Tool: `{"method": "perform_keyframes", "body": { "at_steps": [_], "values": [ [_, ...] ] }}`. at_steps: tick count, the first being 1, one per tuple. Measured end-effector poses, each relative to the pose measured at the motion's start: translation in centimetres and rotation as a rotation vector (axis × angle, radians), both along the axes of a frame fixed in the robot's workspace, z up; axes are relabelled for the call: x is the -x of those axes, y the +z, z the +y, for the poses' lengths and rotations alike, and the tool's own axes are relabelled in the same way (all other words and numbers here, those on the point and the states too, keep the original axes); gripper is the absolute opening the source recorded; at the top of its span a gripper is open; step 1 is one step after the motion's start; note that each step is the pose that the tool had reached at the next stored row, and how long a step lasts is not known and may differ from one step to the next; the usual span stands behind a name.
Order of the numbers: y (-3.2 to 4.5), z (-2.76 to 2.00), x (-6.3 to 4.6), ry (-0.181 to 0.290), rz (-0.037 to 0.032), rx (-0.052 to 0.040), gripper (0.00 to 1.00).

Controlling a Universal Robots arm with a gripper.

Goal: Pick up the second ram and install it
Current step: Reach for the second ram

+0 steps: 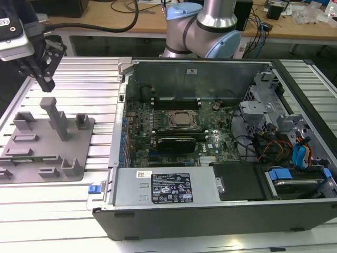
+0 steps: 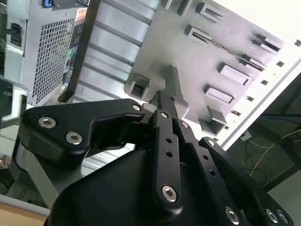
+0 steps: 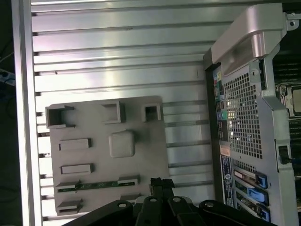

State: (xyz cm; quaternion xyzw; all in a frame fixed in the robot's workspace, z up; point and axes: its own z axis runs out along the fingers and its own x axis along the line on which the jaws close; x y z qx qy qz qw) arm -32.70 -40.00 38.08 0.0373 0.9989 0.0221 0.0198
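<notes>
Approach, by the look of it, with the pick-up not yet made; finds the black multi-link gripper (image 1: 48,84) hanging over the grey plastic tray with upright posts (image 1: 79,138) on the ribbed aluminium bench (image 1: 95,84); fingers drawn narrow, tips together, nothing between them.

Places the second ram, a long thin green circuit-board stick (image 3: 96,185), on edge in a slot of that tray, seated between two low grey holders; near the fingertips in the first wrist view, yet not touching them.

Calls, as a judgement, for the gripper to be opened, turned to lie across the thin upper edge of the stick, and brought straight down onto its middle; little room for error on so narrow an edge.

Around it: the tray's tall square post (image 1: 55,118) just under the gripper, close enough to snag on a descent; to the exterior view's right, the open dark grey computer case (image 1: 210,216), its raised silver side wall (image 1: 124,68) standing between tray and green motherboard (image 1: 158,113); square silver processor chip (image 1: 182,120) at the board's centre with dark slots either side; cannot tell which slot is free.
</notes>
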Motion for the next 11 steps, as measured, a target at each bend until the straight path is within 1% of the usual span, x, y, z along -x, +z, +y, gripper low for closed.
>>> {"method": "perform_keyframes", "body": {
  "at_steps": [3,4,5,8,11],
  "values": [
    [-0.46,-0.16,1.0,0.000,0.0000,0.0001,0.08],
    [-0.67,-0.35,1.6,0.000,0.0000,0.0001,0.08],
    [-0.79,-0.55,1.9,0.000,0.0000,0.0001,0.08],
    [-1.08,-0.85,2.3,0.000,0.0000,0.0000,0.08],
    [-1.46,-1.29,2.6,0.000,0.0000,0.0001,0.08]
  ]
}}
